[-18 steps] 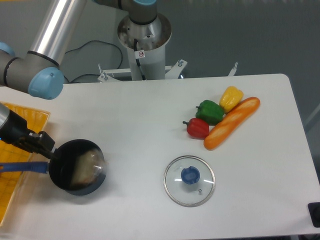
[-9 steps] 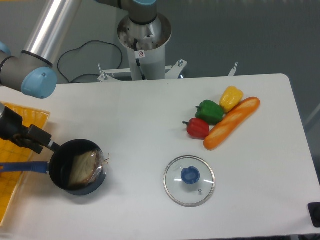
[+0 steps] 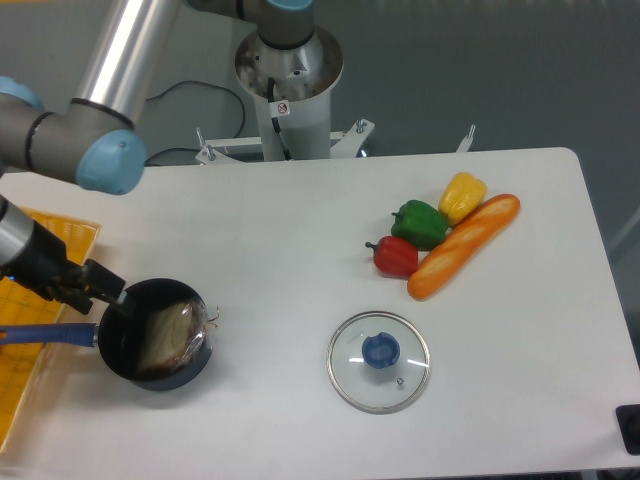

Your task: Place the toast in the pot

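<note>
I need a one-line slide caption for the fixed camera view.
Toast lies inside the black pot; gripper sits at its rim.

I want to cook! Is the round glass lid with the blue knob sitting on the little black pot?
No, the round glass lid lies flat on the white table, apart from the black pot.
</note>
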Available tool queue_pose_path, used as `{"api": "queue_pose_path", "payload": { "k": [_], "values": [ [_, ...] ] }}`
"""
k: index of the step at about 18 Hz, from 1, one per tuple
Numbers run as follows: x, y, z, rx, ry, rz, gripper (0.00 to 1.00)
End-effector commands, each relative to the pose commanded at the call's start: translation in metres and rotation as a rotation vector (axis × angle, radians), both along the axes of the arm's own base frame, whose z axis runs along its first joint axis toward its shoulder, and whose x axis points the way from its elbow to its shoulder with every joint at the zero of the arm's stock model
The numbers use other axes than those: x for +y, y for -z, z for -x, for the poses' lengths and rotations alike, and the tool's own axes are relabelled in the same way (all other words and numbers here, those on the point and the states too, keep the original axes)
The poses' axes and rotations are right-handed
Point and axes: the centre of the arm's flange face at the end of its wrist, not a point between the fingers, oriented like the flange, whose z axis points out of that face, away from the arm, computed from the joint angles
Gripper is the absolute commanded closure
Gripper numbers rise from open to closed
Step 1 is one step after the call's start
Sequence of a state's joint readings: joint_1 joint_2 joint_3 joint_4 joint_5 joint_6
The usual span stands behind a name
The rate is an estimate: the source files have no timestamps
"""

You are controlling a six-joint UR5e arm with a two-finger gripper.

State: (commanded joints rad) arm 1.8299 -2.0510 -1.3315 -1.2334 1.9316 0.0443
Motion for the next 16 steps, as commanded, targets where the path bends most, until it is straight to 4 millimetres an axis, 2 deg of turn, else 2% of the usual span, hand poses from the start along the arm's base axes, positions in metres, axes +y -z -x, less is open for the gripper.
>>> {"api": "queue_pose_path", "payload": {
  "k": [5,13,16],
  "values": [
    [-0.008,-0.002,0.06,-0.083,0.017,-0.014,0.0],
    [-0.041,0.01,0.155,-0.179,0.142,0.04,0.0],
    [-0.063,0.006,0.179,-0.232,0.229,0.046,0.0]
  ]
}}
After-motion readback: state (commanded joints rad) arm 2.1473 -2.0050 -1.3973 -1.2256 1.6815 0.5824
